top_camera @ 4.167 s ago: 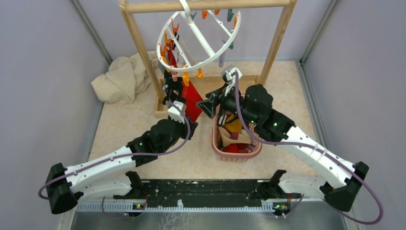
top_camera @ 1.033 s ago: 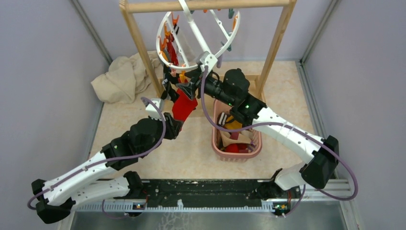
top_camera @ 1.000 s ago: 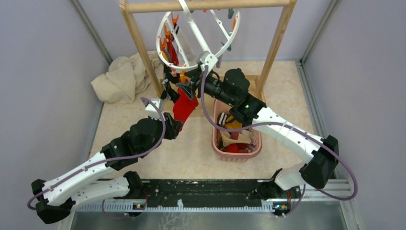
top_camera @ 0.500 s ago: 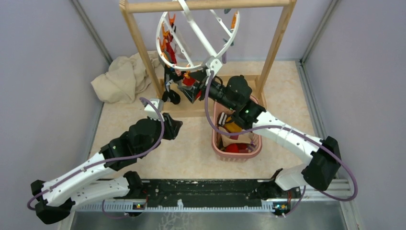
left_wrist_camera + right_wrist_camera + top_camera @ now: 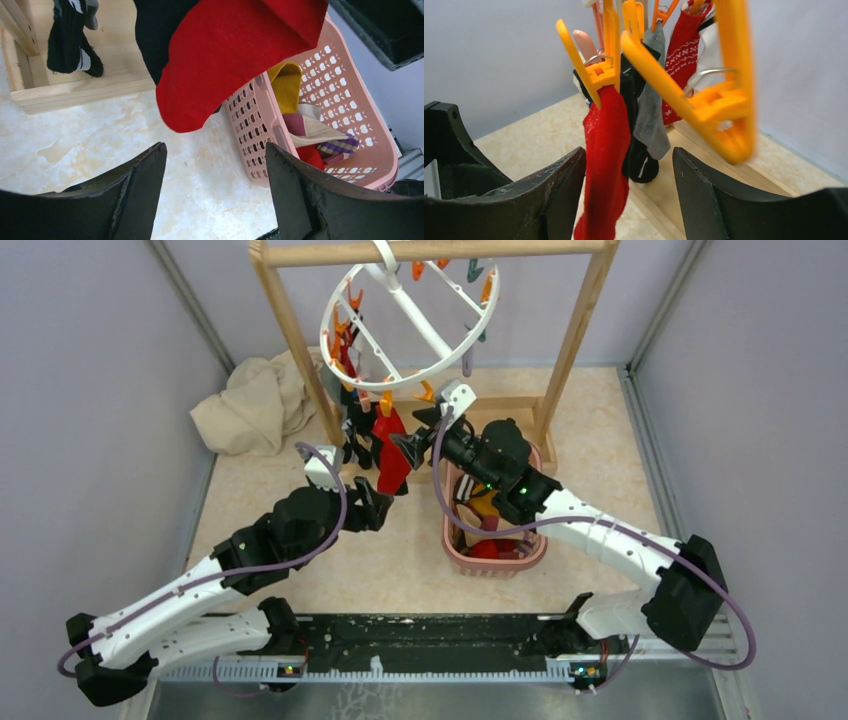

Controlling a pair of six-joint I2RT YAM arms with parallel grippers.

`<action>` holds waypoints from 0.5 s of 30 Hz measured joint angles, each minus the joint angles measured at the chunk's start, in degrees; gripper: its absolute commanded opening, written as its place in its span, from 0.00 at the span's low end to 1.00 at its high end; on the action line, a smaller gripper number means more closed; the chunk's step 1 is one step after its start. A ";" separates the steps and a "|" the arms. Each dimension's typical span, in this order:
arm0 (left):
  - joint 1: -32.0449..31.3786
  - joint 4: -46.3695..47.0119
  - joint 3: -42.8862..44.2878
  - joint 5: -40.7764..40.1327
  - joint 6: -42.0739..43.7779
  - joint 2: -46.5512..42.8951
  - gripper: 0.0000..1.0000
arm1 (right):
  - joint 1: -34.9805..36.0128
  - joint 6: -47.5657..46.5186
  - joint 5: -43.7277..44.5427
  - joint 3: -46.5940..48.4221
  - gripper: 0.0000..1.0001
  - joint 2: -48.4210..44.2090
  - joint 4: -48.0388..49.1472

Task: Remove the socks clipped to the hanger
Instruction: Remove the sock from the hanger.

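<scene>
The left pincer [image 5: 215,150] is well above the pale table top [image 5: 75,155], at the front. Its two fingers [image 5: 125,200] are wide apart and nothing is between them. A red sock [image 5: 235,60] hangs just past it, toe down, and does not touch the fingers.

To the right of that sock sits a pink basket [image 5: 350,100] on the table. A yellow sock [image 5: 287,82] and a few other socks lie inside it.

The right pincer [image 5: 629,155] reaches in over the basket and points at the red sock from the other side. It is apart too. The sock hangs down close to one of its fingers [image 5: 559,195], but it is not squeezed.

An orange clip [image 5: 599,75] bites the top of the red sock. Behind it hang a grey sock [image 5: 649,115], a black sock [image 5: 639,162] and a red sock with white marks [image 5: 681,50], each on a clip as well. One more orange clip is very near the camera, blurry, and holds nothing.

All the clips dangle from the round white hanger [image 5: 418,324], which tilts and hooks on the top bar of a wooden rack [image 5: 290,330]. Far back on the left lies a crumpled cream cloth [image 5: 250,405].
</scene>
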 measured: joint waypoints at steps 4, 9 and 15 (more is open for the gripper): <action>0.00 0.00 0.09 0.02 0.02 0.22 0.79 | 0.00 0.04 -0.26 -0.31 0.59 0.87 -0.02; 0.00 -0.02 0.09 0.02 0.00 0.20 0.78 | 0.00 -0.07 -0.96 -0.33 0.00 3.02 0.17; 0.00 -0.04 0.09 0.02 0.00 0.00 0.81 | 0.00 1.36 -1.14 -0.31 0.00 4.66 -0.37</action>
